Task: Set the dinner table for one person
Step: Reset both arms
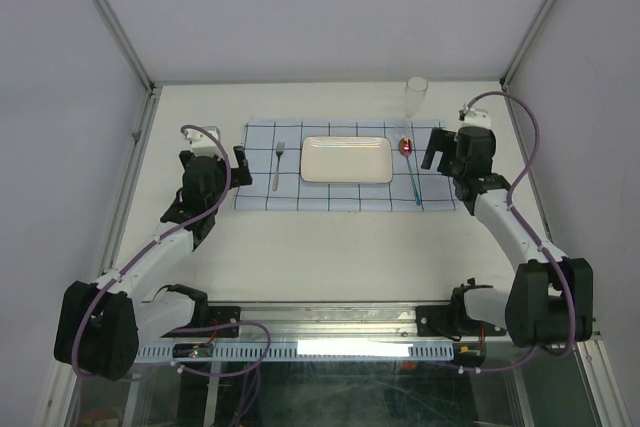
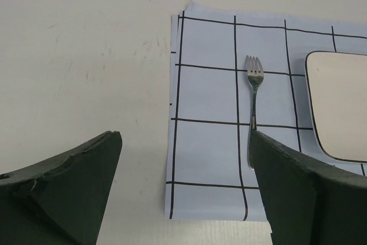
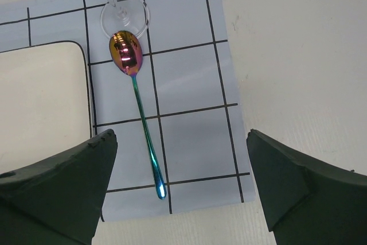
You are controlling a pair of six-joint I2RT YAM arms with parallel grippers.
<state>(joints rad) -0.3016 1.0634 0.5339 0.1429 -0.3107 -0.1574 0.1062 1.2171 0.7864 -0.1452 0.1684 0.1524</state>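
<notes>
Cream-white desk point(image 1: 330, 242), aluminium-railed, shown from above and from both wrists. Left jaws: spread to full width, holding nothing, poised over the left edge of a pale-blue gridded cloth point(image 1: 262, 192), one finger above bare desk, the other above the cloth. Just ahead of that inner finger lies a silver fork point(image 2: 253, 76), tines pointing away from the jaws, its handle end hidden behind the finger. Beyond the fork, further to these jaws' right, sits a white rectangular plate point(image 2: 341, 107) (dark-rimmed) at the cloth's middle. Right jaws: likewise fully apart and empty, poised over the cloth's right edge. Below the gap between their fingers, on the cloth, lies an iridescent spoon point(image 3: 127, 54), bowl away from the jaws, handle tip nearest them. Directly past the bowl stands the foot of a clear stemmed glass point(image 3: 123, 18), also on the cloth. The plate lies to these jaws' left. Desk surface spreads beneath both jaws and beyond the cloth on every side.
</notes>
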